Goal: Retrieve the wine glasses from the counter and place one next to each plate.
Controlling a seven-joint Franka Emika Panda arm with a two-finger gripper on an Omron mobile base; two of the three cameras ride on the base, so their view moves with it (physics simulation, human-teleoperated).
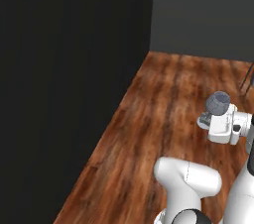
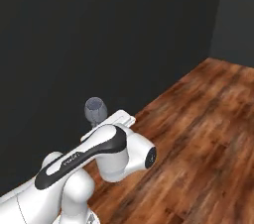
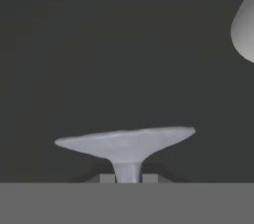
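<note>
A translucent grey-blue wine glass (image 1: 218, 101) is held up in the air over the wooden floor, its rounded bowl (image 2: 95, 109) showing above the white hand. My gripper (image 3: 127, 177) is shut on the glass's stem. In the hand view the round foot (image 3: 126, 141) spreads out just beyond the two dark fingertips (image 3: 106, 178). In the left base view the gripper (image 1: 206, 119) sits at the right, just below the bowl. The counter and the plates are out of view.
A brown wooden floor (image 1: 158, 119) runs ahead of the base. A tall dark wall (image 1: 64, 79) stands along its left side and a grey wall (image 1: 203, 10) closes the far end. A pale rounded shape (image 3: 245, 29) shows at the hand view's top right edge.
</note>
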